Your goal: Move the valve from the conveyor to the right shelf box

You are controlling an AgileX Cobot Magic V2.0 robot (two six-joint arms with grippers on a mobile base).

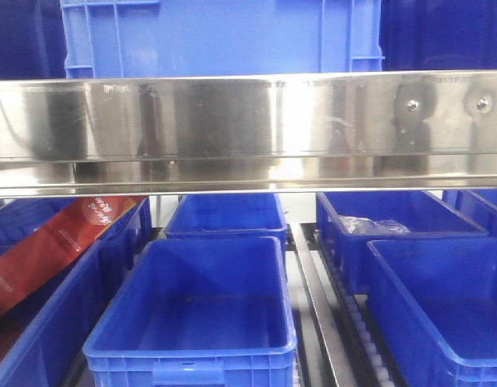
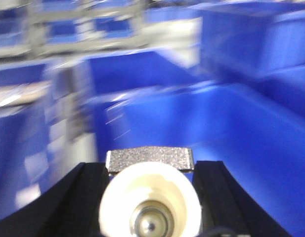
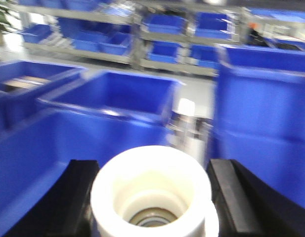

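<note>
In the left wrist view a valve (image 2: 150, 197) fills the bottom centre: a white plastic cap facing the camera with a silvery metal core, and a rough silvery block (image 2: 150, 159) behind it. My left gripper (image 2: 150, 168) is shut on it, black fingers (image 2: 83, 192) on both sides. In the right wrist view a second white-capped valve (image 3: 150, 187) sits between the black fingers (image 3: 231, 192) of my right gripper (image 3: 152, 165), which is shut on it. Both views are blurred. The conveyor is out of view. Neither gripper shows in the front view.
A steel shelf rail (image 1: 248, 129) crosses the front view. Below it stand blue boxes: one in the middle (image 1: 192, 322), one at right (image 1: 441, 306), and one behind (image 1: 377, 227) holding a clear bag. A red packet (image 1: 55, 242) leans at left. A roller track (image 1: 353, 322) runs between boxes.
</note>
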